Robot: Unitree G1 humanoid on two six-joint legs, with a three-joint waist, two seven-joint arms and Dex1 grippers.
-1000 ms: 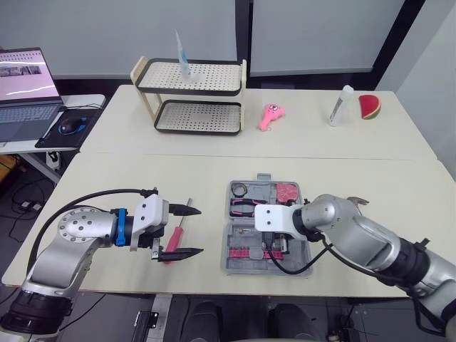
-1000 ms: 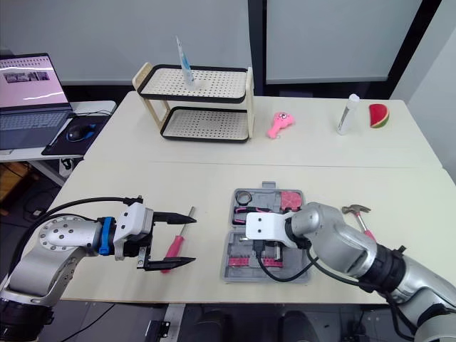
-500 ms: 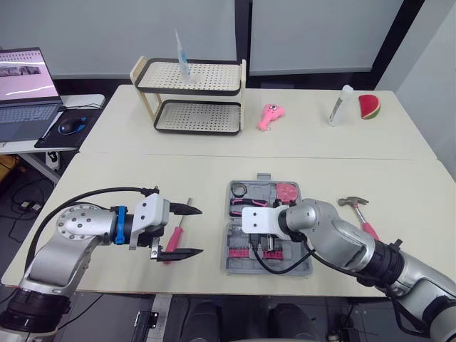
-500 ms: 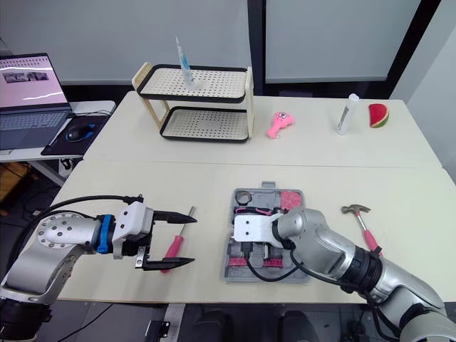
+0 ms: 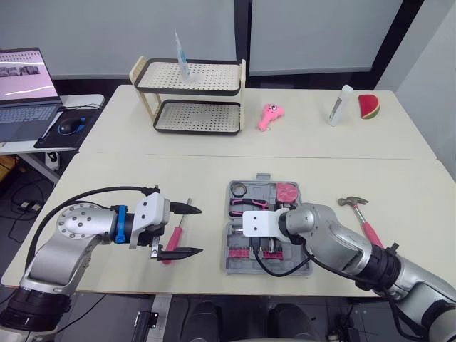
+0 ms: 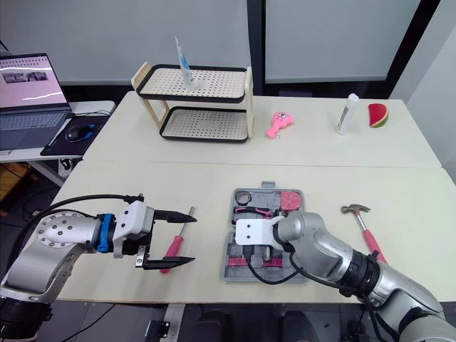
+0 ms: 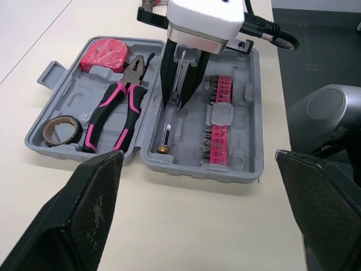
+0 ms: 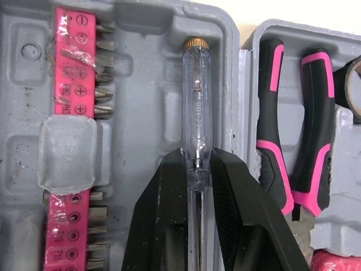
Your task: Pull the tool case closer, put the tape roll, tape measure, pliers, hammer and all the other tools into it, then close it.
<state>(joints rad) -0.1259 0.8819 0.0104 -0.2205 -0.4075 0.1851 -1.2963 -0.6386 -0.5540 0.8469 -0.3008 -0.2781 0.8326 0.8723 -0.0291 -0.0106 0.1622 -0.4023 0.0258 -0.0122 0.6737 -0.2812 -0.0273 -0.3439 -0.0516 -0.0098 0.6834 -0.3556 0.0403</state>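
Office or lab, laptop point(image 5: 25, 92), tables point(image 5: 299, 135)

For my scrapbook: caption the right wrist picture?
Right gripper holds a clear screwdriver in the grey tool case, beside pink-handled pliers.

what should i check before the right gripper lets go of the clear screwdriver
1. Is the clear screwdriver lined up with its slot in the tool case: ok.
2. Is the right gripper shut on it: ok.
3. Are the pliers, tape roll and tape measure in the case: ok.
4. Is the hammer packed: not ok, on the table.
5. Is the pink screwdriver packed: not ok, on the table by the open left gripper.
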